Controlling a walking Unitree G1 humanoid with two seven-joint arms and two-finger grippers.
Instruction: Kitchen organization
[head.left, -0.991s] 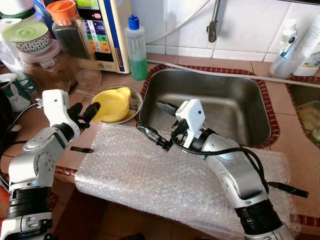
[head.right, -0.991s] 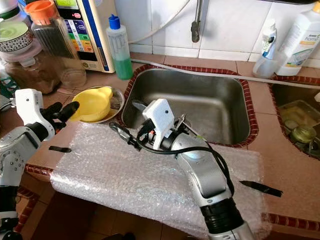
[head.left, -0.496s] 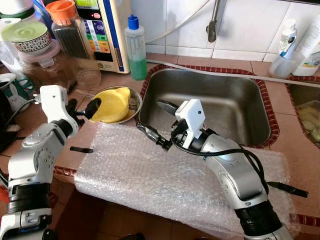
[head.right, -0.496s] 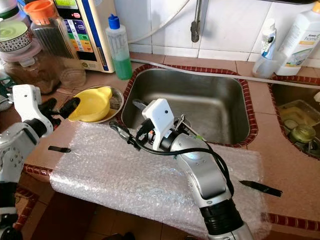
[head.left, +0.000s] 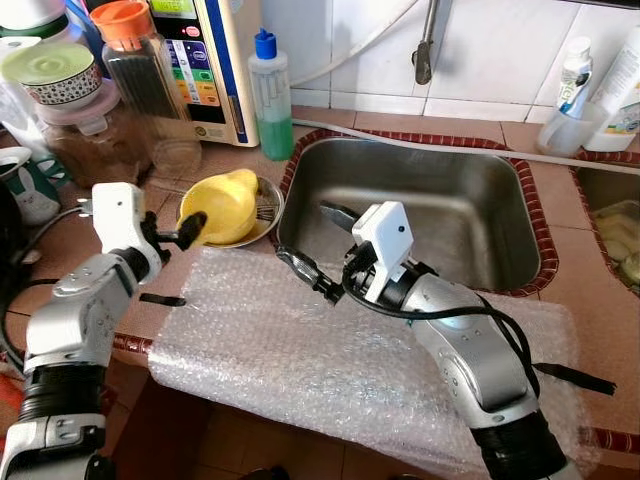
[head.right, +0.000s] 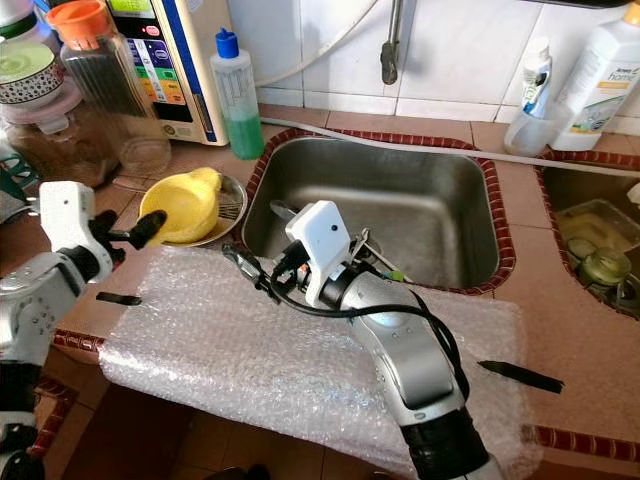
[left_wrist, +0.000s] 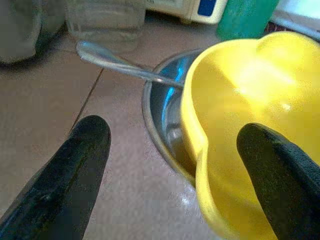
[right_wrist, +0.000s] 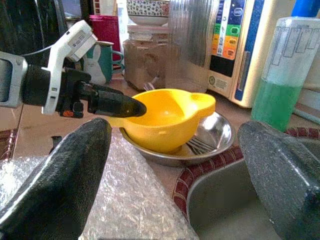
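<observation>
Left eye view: big steel sink (head.left: 440, 215) sits far & to the right. Bubble wrap (head.left: 330, 350) covers the near counter w/ my right arm lying over it. My right gripper (head.left: 318, 250) hangs at the sink's near left corner, fingers spread wide, nothing in them. Left of the sink, a yellow bowl (head.left: 225, 205) sits tilted in a small steel dish (head.left: 268, 200) w/ a fork. My left gripper (left_wrist: 175, 180) is open too, one finger inside the bowl, one outside its near rim.
</observation>
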